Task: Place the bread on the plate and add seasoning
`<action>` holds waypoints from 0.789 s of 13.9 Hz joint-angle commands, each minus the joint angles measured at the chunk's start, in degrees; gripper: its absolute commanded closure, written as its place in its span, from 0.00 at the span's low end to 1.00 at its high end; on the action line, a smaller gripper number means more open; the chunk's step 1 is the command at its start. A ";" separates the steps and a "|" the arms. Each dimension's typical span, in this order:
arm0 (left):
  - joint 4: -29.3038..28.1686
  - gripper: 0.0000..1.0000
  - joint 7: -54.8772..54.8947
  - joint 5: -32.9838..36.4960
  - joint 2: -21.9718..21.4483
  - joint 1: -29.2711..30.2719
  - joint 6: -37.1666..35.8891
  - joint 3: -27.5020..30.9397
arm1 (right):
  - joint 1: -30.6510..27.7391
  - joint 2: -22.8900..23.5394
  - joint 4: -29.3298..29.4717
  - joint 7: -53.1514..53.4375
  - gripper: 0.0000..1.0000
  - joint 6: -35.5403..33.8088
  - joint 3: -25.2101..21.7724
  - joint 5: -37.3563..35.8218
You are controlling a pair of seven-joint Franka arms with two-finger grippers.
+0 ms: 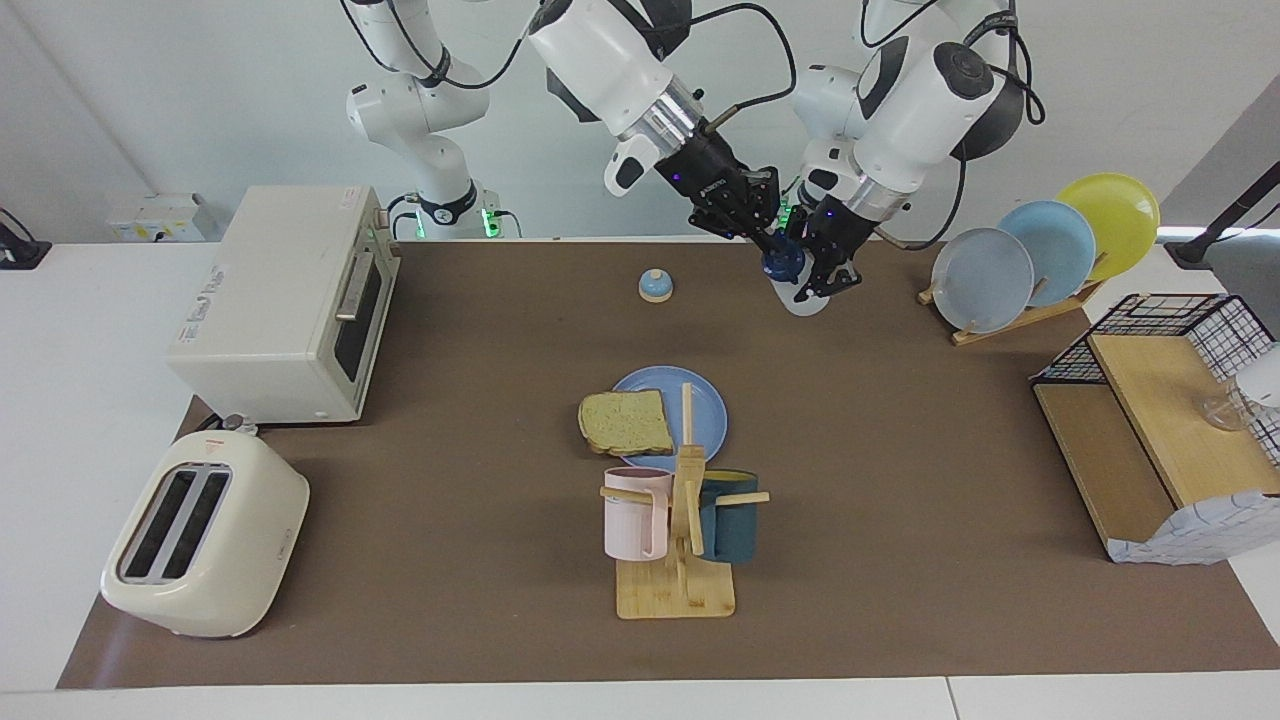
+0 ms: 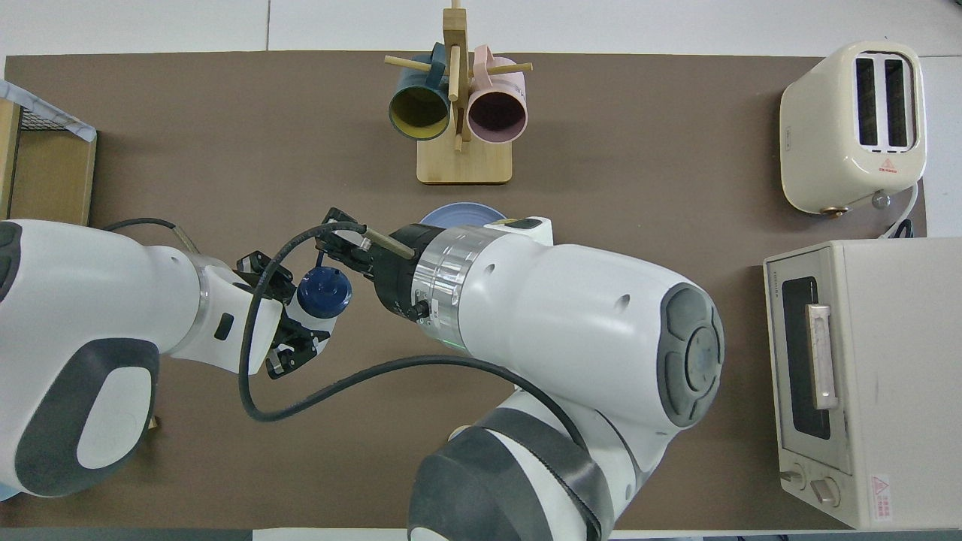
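Observation:
The bread [image 1: 627, 422] lies half on the blue plate [image 1: 700, 405], overhanging its rim toward the right arm's end. My left gripper [image 1: 828, 262] is shut on the white body of the seasoning bottle [image 1: 806, 296] and holds it tilted over the mat, beside the bell toward the left arm's end. Its navy cap [image 1: 783, 263] is on. My right gripper [image 1: 757, 228] is nearly shut at the top of the cap, most likely gripping it. In the overhead view the cap [image 2: 323, 293] shows between the left gripper [image 2: 289, 324] and the right gripper [image 2: 336, 239]. The right arm hides the bread and most of the plate [image 2: 455, 216].
A blue-domed bell [image 1: 655, 285] stands near the robots. A wooden mug rack [image 1: 680, 520] with two mugs stands just past the plate. A toaster oven [image 1: 290, 300] and toaster [image 1: 205, 535] are at the right arm's end, a rack of upright plates [image 1: 1040, 250] and a wire shelf [image 1: 1160, 430] at the left arm's end.

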 commanded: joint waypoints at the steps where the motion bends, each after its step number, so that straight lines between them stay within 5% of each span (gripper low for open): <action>1: -1.68 1.00 0.69 -0.51 -1.44 -0.29 -0.59 0.03 | -0.95 -1.27 -0.39 -0.01 1.00 1.26 0.28 1.90; 4: -1.68 1.00 0.78 -0.51 -1.44 -0.20 -0.76 0.03 | -1.39 -1.44 -0.92 -1.50 1.00 0.38 0.28 1.82; 5: -1.68 1.00 0.78 -0.51 -1.44 -0.20 -0.76 0.03 | -2.09 -1.53 -0.92 -1.59 0.01 -0.58 0.20 1.73; 11: -0.11 1.00 0.61 0.27 -0.39 -0.03 0.37 0.12 | -12.63 -2.24 1.98 -21.87 0.00 -24.37 -0.42 -13.19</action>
